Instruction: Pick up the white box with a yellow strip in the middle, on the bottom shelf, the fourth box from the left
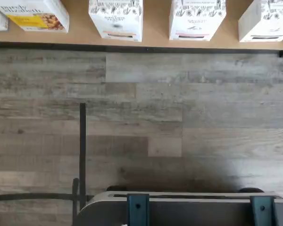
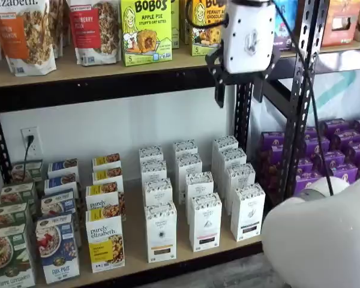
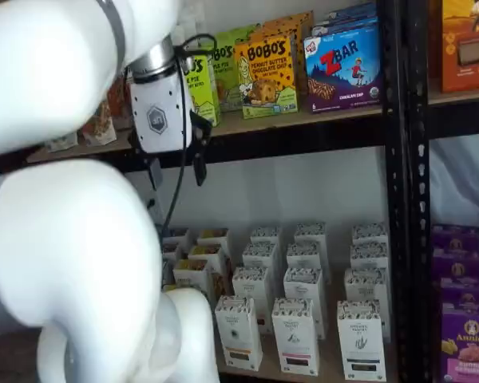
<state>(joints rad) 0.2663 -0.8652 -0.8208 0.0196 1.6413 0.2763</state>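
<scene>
I am holding my hand (image 2: 238, 96) with its fingers apart at the upper right of a shelf view, high above the white box (image 2: 161, 231), which is standing untouched at the front edge of the bottom shelf (image 2: 138, 255), lower middle of the frame.
</scene>
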